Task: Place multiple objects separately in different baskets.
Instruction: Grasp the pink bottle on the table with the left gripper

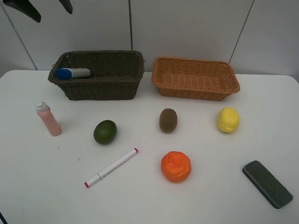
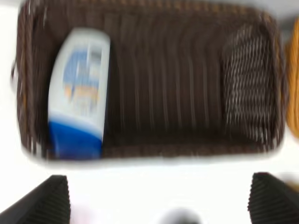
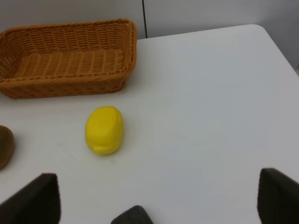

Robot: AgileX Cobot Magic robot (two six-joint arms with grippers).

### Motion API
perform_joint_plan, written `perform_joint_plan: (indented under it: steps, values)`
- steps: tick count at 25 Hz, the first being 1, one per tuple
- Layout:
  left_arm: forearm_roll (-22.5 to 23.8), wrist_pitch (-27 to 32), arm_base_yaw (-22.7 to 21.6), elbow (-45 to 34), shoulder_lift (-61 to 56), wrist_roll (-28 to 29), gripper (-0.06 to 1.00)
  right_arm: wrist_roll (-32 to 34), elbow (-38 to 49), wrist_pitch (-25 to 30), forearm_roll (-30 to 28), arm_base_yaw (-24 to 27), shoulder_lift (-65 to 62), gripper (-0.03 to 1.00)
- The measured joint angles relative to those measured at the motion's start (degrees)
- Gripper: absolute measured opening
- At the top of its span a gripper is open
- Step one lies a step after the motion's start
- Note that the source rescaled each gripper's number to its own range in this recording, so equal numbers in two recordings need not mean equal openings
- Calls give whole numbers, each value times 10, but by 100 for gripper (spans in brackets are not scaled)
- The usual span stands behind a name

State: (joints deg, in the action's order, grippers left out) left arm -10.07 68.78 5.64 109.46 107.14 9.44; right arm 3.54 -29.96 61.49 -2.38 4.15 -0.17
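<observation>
Both left gripper point(image 2: 159, 200) and right gripper point(image 3: 157, 198) show jaws spread wide, released. White blue-capped bottle point(image 1: 72, 73) lies inside the dark brown basket point(image 1: 100, 88); yellow lemon point(image 1: 228, 120) rests on the surface point(image 1: 219, 154).

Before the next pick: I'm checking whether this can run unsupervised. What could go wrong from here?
1. The small pink bottle stands upright on the table; a glancing approach could tip it.
2. The lemon and lime are rounded and may roll if nudged.
3. The white marker is thin and lies flat, so a grasp may miss it or scrape the table.
</observation>
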Motion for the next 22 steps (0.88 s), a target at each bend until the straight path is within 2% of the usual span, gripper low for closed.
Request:
perform_joint_plan:
  steps: [3, 6, 11, 16, 22]
  values:
    - [6, 0, 0, -158, -117, 12, 100, 0, 0, 0, 0, 0, 0, 100]
    - [36, -1, 0, -297, -221, 50, 100, 0, 0, 0, 0, 0, 0, 100]
    - [89, -2, 0, -462, -313, 125, 100, 0, 0, 0, 0, 0, 0, 100]
    - [101, -28, 0, -539, -296, 156, 100, 0, 0, 0, 0, 0, 0, 100]
    - [96, -117, 0, -545, -224, 174, 100, 0, 0, 0, 0, 0, 0, 100]
